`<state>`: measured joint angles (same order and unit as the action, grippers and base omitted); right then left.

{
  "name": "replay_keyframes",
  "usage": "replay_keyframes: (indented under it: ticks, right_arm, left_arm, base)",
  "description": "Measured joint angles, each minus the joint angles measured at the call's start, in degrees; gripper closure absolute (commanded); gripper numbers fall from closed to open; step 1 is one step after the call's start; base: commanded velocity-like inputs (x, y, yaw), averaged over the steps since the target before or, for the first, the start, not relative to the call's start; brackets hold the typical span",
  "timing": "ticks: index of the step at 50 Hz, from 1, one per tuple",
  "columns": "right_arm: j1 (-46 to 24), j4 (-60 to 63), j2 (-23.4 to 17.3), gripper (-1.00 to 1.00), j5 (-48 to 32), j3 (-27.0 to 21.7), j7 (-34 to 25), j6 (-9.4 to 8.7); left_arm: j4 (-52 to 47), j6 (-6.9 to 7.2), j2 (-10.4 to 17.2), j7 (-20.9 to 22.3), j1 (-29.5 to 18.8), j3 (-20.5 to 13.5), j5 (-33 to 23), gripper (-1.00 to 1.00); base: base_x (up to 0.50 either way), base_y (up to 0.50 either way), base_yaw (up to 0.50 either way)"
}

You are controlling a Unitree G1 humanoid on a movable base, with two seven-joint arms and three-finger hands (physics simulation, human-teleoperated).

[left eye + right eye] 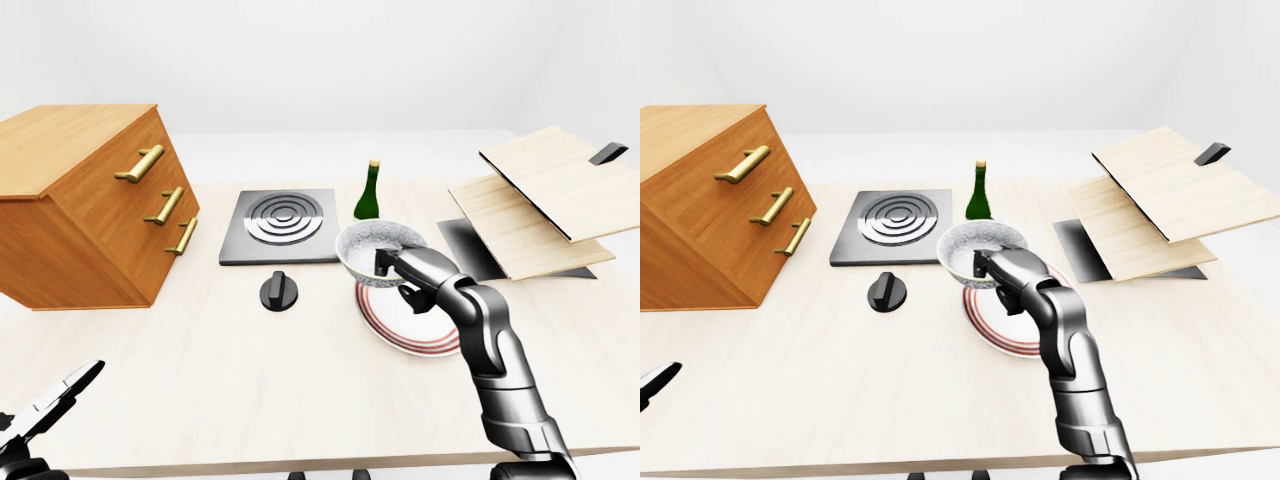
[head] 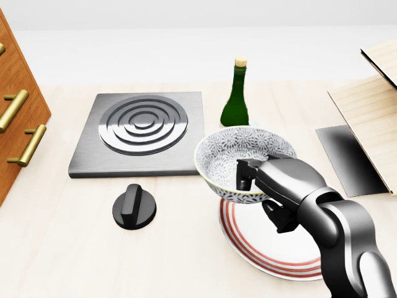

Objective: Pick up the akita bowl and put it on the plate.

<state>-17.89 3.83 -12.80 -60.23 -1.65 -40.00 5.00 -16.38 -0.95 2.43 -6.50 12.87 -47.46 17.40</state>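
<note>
The akita bowl [image 2: 228, 154], white with a grey floral pattern, hangs tilted in the air over the upper left edge of the red-striped plate [image 2: 248, 249]. My right hand [image 2: 255, 191] is shut on the bowl's near rim, fingers inside and the thumb under the wall. The arm covers the plate's right part. My left hand [image 1: 52, 402] shows at the bottom left of the left-eye view, low beside the table, fingers spread and holding nothing.
A green bottle [image 2: 236, 93] stands just above the bowl. To the left lie a steel hob [image 2: 142, 130] and a black knob [image 2: 134, 208]. A wooden drawer cabinet [image 1: 90, 215] is far left; stacked wooden boards [image 1: 540, 200] over a dark slab [image 2: 347, 158] are at the right.
</note>
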Motion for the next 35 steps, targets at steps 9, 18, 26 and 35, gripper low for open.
replay_keyframes:
  ticks: [9,18,26,35]
  right_arm:
    - [0.5,-0.4,-1.1,1.00,0.3,-1.0,0.0,0.00]
    - [0.7,-1.0,-2.2,1.00,0.4,-2.1,0.0,0.00]
    - [1.1,-1.3,-3.3,1.00,0.6,-3.2,0.0,0.00]
    - [1.3,-1.5,-4.0,1.00,0.7,-3.9,0.0,0.00]
  left_arm:
    - [0.7,-0.66,0.2,0.0,0.0,0.2,0.0,-1.00]
    - [1.0,-0.97,0.3,0.0,0.0,0.3,0.0,-1.00]
    - [0.8,-0.85,0.2,0.0,0.1,0.2,0.1,-1.00]
    - [1.1,-1.09,0.2,0.0,0.0,0.2,0.0,-1.00]
  base:
    - [0.00,0.00,0.00]
    - [0.00,0.00,0.00]
    - [0.00,0.00,0.00]
    - [0.00,0.00,0.00]
